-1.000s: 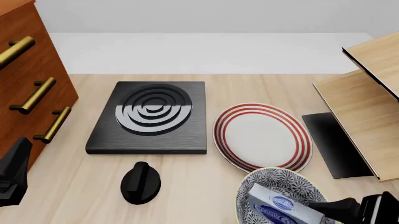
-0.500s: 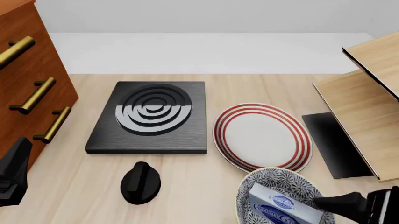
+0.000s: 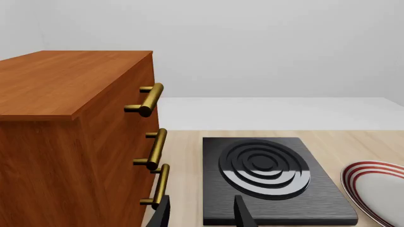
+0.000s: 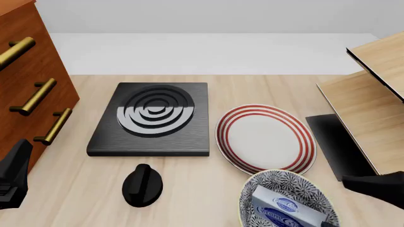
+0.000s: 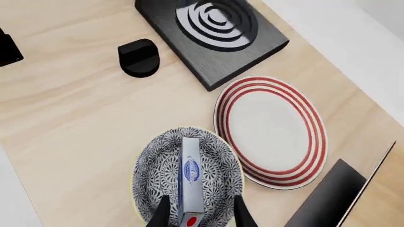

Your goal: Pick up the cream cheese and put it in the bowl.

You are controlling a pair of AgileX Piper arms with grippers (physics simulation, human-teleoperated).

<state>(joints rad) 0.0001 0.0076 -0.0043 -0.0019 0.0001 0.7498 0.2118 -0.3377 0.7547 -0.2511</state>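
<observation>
My right tool (image 5: 197,213) hangs above the bowl (image 5: 154,163), fingers spread and gripping nothing. The cream cheese (image 5: 191,182) lies inside that bowl, so the placing looks done; only pulling clear remains.

both arms are plain matt black all over, with no stripe, label or lettering that can be made out. the left gripper (image 3: 200,215) shows in its own wrist camera as two slim black fingers (image 3: 243,213), flat-sided and narrowing toward the tips. from the front the left arm (image 4: 13,176) is a dark, angular block with a pointed upper corner and a few paler grey edges low on its side. the right gripper (image 5: 197,215) has the same pair of thin black fingers (image 5: 160,213). in the front view the right arm (image 4: 379,186) is a smooth black tapered wedge. no cables or screws can be seen.
</observation>
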